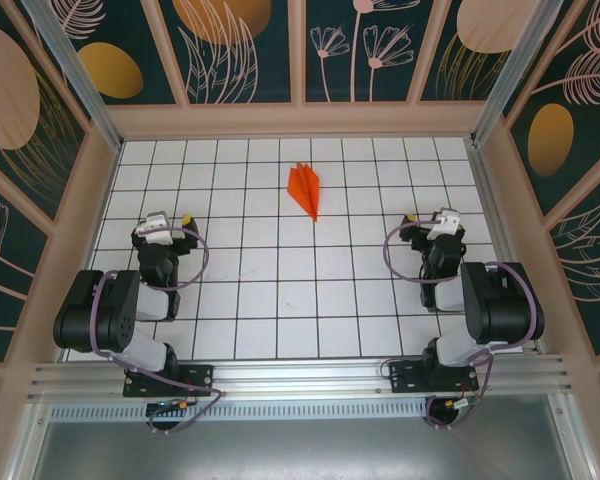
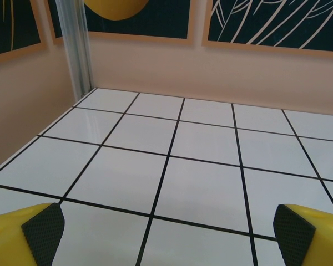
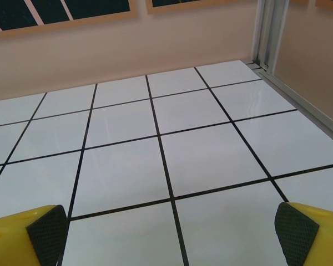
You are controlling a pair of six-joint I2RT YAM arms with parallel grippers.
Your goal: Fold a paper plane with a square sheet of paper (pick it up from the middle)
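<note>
1. On the far half of the white gridded table (image 1: 280, 300), an orange paper plane (image 1: 305, 190) lies folded flat, its sharp tip pointing back toward the arms.
2. At left, the left pincer (image 1: 167, 222) sits low over the tiles, its yellow fingers (image 2: 11, 235) spread wide apart and holding nothing.
3. At right, the right pincer (image 1: 432, 218) mirrors it, its fingers (image 3: 322, 235) wide apart above bare tiles.
4. Both pincers are well apart from the paper plane, which lies between them and farther back.

Orange paper plane (image 1: 305, 189); white table (image 1: 280, 290), black grid lines.
</note>
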